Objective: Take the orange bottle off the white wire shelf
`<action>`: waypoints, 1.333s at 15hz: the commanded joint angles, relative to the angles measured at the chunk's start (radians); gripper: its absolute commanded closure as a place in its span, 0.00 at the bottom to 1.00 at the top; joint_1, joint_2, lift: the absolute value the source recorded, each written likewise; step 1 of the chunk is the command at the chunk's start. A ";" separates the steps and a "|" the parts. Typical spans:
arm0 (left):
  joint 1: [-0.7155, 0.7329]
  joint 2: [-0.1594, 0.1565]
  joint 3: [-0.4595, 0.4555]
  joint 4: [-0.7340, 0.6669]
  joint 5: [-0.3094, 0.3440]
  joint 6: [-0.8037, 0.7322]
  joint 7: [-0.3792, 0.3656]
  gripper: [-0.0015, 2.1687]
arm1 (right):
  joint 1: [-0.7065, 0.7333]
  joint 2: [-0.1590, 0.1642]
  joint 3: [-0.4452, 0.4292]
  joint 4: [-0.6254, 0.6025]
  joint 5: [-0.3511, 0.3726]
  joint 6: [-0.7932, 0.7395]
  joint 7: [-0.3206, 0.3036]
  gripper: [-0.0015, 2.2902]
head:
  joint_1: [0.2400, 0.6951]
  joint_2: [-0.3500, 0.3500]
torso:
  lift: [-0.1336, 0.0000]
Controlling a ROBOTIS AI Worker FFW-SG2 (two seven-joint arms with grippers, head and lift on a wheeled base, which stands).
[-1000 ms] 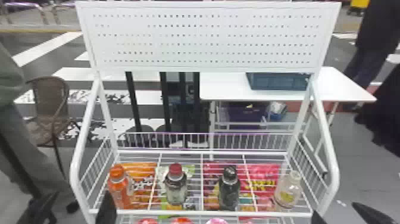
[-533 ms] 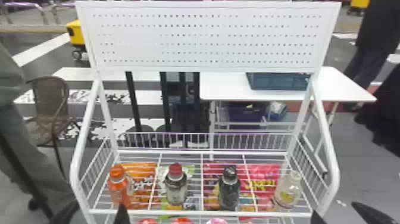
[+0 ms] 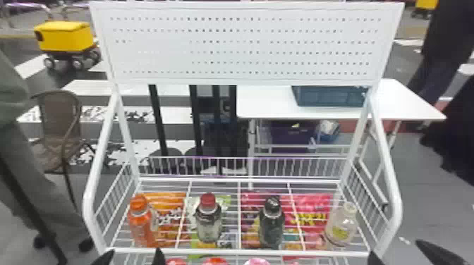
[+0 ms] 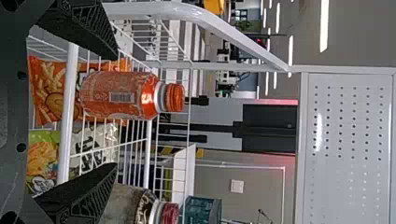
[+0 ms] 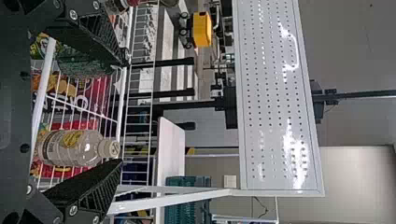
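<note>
Head view: open left hand [image 3: 135, 251] near shelved orange bottle [image 3: 140, 225]

I see grey floor [image 3: 423, 208] beyond right pincer [image 3: 396, 248], dark floor with white stripes [image 3: 169, 114] beyond left pincer [image 3: 135, 251]. Brown armchair [image 3: 54, 116] ahead and left of left pincer, yellow wheeled cart [image 3: 67, 37] farther off. Past right pincer I get white table [image 3: 268, 107], teal crate [image 3: 329, 97] on top, purple bin [image 3: 292, 135] underneath. High beyond left pincer, bright strip lights [image 4: 324, 25].
</note>
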 commanded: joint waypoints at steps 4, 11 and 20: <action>-0.138 0.002 -0.011 0.189 0.043 -0.034 0.001 0.04 | 0.000 0.003 0.000 0.000 0.002 0.000 0.011 0.07 | 0.57 0.50 | 1.00; -0.284 0.005 -0.027 0.378 0.043 -0.086 0.014 0.04 | 0.005 0.012 0.000 0.000 0.003 0.000 0.020 0.07 | 0.57 0.50 | 1.00; -0.411 0.026 -0.057 0.484 0.063 -0.086 0.014 0.04 | 0.018 0.015 -0.001 -0.012 0.002 0.000 0.020 0.07 | 0.57 0.50 | 1.00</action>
